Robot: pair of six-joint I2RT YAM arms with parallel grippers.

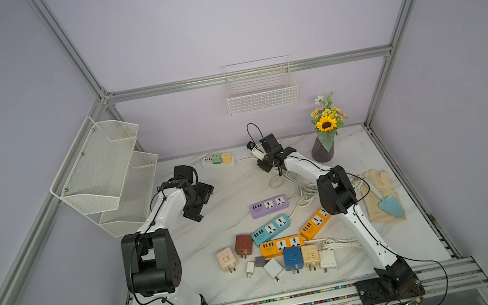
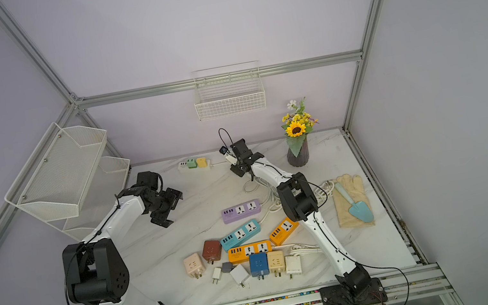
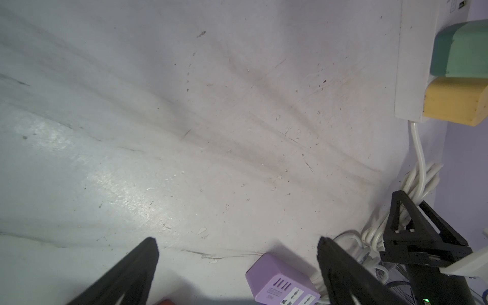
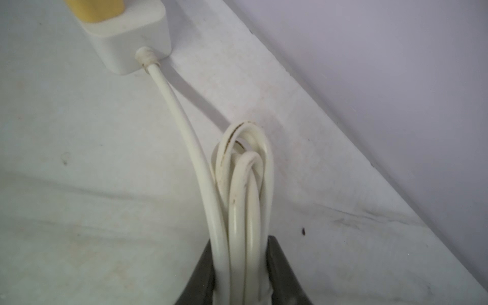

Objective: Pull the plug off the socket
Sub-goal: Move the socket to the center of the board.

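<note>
A white socket strip (image 1: 208, 163) (image 2: 183, 167) lies at the back of the table with a green plug (image 1: 216, 158) (image 3: 459, 50) and a yellow plug (image 1: 226, 157) (image 3: 454, 100) seated in it. Its white cable (image 4: 182, 118) runs to a looped bundle (image 4: 243, 184). My right gripper (image 4: 241, 253) (image 1: 267, 167) is shut on that bundle, to the right of the strip and touching neither plug. In front of the strip and a little to its left, my left gripper (image 3: 237, 244) (image 1: 202, 203) hangs open over bare table with nothing between its fingers.
Purple (image 1: 269, 206), teal (image 1: 271, 229) and orange (image 1: 281, 245) power strips and several loose adapters crowd the front middle. A vase of flowers (image 1: 324, 146) stands back right, a glove with a trowel (image 1: 383, 200) at the right. A mesh shelf (image 1: 103, 171) hangs left.
</note>
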